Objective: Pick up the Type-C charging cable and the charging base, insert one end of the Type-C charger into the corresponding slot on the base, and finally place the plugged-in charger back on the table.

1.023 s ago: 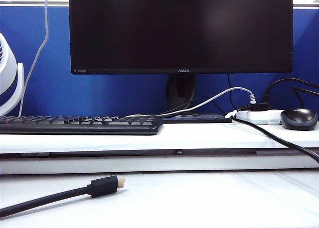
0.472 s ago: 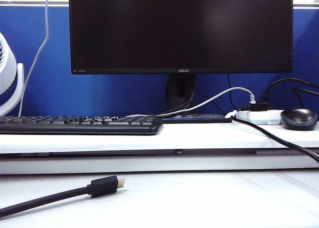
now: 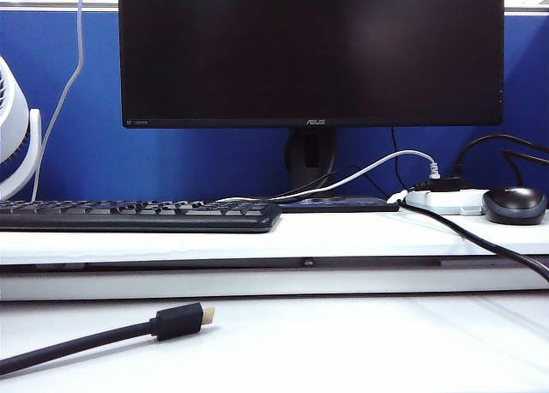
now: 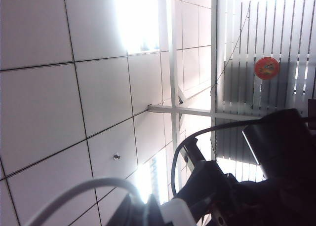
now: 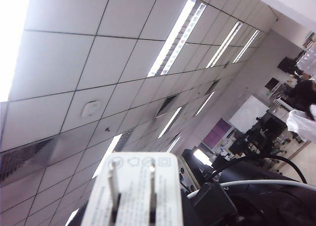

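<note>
Both wrist cameras face the ceiling. In the left wrist view, my left gripper (image 4: 145,216) is shut on the thin white Type-C charging cable (image 4: 74,191), which arcs away from the dark fingers. A white corner of the charging base (image 4: 178,213) sits right beside them. In the right wrist view, my right gripper (image 5: 133,218) is shut on the charging base (image 5: 133,186), a white block with two metal prongs pointing up. The cable (image 5: 256,184) runs past the other arm's black body. The exterior view shows the white table (image 3: 343,341), but no gripper, cable or base.
A thick black cable with a gold-tipped plug (image 3: 176,322) lies on the table's front left. On the raised shelf stand a black keyboard (image 3: 137,214), a monitor (image 3: 309,50), a white power strip (image 3: 446,202) and a black mouse (image 3: 515,204). A white fan (image 3: 13,127) is at far left.
</note>
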Controlling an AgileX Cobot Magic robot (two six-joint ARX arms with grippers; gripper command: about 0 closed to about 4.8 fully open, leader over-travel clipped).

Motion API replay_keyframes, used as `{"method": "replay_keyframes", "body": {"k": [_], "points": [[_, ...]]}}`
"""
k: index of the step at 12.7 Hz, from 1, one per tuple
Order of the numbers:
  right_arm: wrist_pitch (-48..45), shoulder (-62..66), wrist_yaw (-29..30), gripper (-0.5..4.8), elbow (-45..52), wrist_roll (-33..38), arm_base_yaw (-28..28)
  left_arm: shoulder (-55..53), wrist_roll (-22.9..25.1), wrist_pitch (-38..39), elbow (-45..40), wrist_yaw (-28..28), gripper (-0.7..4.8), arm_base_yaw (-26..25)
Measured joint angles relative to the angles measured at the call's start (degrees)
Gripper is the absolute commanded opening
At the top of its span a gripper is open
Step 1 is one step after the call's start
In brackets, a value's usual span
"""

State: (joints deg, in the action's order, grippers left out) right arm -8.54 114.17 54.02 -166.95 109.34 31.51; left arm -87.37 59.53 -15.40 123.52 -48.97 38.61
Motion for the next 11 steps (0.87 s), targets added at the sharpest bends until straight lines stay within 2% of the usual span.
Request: {"method": "replay_keyframes", "body": {"k": [3, 7, 8, 9, 10, 11], "points": [[0.2, 0.0, -0.6, -0.04, 0.0, -2.8, 0.0, 0.1, 0.0, 0.2, 0.0, 0.6, -0.06, -0.2], [1.0, 0.0, -2.2, -0.04, -0.1, -1.2, 0.0, 0.0, 0.0, 0.0, 0.0, 2.3, 0.01, -0.1], [1.0, 0.0, -2.2, -0.04, -0.1, -1.2, 0.0, 0.0, 0.0, 0.0, 0.0, 2.3, 0.28, -0.1], [1.1, 0.0, -2.2, -0.04, 0.0, -1.2, 0.0, 0.0, 0.0, 0.1, 0.0, 2.7, 0.28, -0.1], [1.1, 0.0, -2.2, -0.04, 0.0, -1.2, 0.0, 0.0, 0.0, 0.3, 0.0, 2.7, 0.25, -0.1], [1.1, 0.0, -2.2, -0.04, 0.0, -1.2, 0.0, 0.0, 0.0, 0.4, 0.0, 2.7, -0.06, -0.1]]}}
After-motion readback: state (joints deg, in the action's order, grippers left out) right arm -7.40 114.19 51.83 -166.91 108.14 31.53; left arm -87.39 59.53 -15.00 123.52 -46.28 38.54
